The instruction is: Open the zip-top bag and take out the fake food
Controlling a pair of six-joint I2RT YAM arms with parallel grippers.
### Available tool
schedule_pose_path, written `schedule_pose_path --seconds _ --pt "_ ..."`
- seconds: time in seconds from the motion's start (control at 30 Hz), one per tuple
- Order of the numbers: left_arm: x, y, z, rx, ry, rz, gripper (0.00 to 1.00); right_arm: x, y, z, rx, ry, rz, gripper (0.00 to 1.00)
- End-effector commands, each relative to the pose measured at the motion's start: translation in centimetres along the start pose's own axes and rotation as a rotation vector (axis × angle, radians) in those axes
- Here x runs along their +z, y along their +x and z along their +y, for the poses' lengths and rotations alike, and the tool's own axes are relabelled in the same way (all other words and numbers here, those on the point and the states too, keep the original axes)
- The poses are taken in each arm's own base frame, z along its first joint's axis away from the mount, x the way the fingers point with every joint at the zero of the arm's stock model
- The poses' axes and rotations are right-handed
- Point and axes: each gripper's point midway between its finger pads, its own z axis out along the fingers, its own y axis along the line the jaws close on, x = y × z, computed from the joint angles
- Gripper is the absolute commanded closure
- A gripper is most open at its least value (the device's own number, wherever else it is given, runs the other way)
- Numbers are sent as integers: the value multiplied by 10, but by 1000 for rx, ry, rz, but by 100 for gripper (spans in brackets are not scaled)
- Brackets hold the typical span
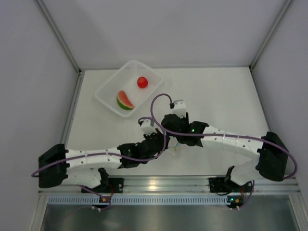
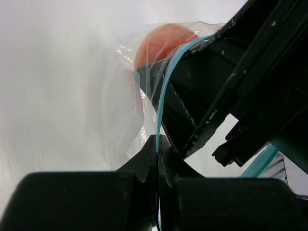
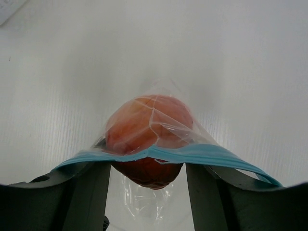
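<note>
Near edge of the top view: both arm bases are sitting along the 6 o'clock side of the table point(image 1: 216, 91). The left arm is reaching in from 8 o'clock and the right arm from 4 o'clock, with the wrists meeting just on the near side of table centre.

The left gripper point(image 2: 158, 144) is pinching fully closed, fingertips pressed together on the blue zip strip point(image 3: 216, 155) of the zip-top bag point(image 2: 120, 86). In the left wrist view the strip is running up out of that pinch toward 12 o'clock and curving along a black finger of the right gripper point(image 3: 149, 166).

The right gripper is standing about half spread. The orange-peach fruit point(image 3: 149, 130) is sitting between its two fingers and touching both, so it is gripping the fruit. In the right wrist view the zip strip is lying across both right fingers, at 6 o'clock of the fruit. Clear crinkly plastic is wrapping over the fruit's upper face and bunching beyond it.

Bag and fruit are sitting between the two grippers, over bare table. Cannot tell if the bag is touching the surface. In the top view the bag is mostly hidden under the wrists.

Farther out, at 11 o'clock of the grippers and well apart, a white basket point(image 1: 114, 77) is sitting on the table. Inside it, the watermelon wedge point(image 1: 125, 100) is lying toward the basket's 6 o'clock side and the red tomato point(image 1: 142, 82) toward 1 o'clock, the two apart.
</note>
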Motion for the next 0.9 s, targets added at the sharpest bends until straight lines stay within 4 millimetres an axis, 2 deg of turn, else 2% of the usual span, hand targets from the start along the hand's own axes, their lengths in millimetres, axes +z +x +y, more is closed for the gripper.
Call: schedule_pose_path --seconds 0.0,0.17,0.37,0.57,0.6,0.67,0.87 --pt "-3 -18 -24 -54 31 -62 100 -26 -25 24 98 -111 -41 62" --pt "-3 -21 -3 -64 -51 -99 100 -44 -18 28 65 -141 -34 62" --pt "-4 -24 10 -69 -96 -122 100 -68 -13 38 43 -225 -33 63" --pt "-6 -24 21 -87 -114 -136 100 -89 -26 33 90 -303 -99 63" --pt "-4 -22 25 -83 -122 -131 100 -92 -33 38 115 -338 -126 63" --pt "-4 -19 21 -89 -112 -116 100 -97 -38 36 130 -370 -158 64" --pt "-2 -11 3 -105 -35 -65 100 -105 -62 49 208 -470 -265 64"
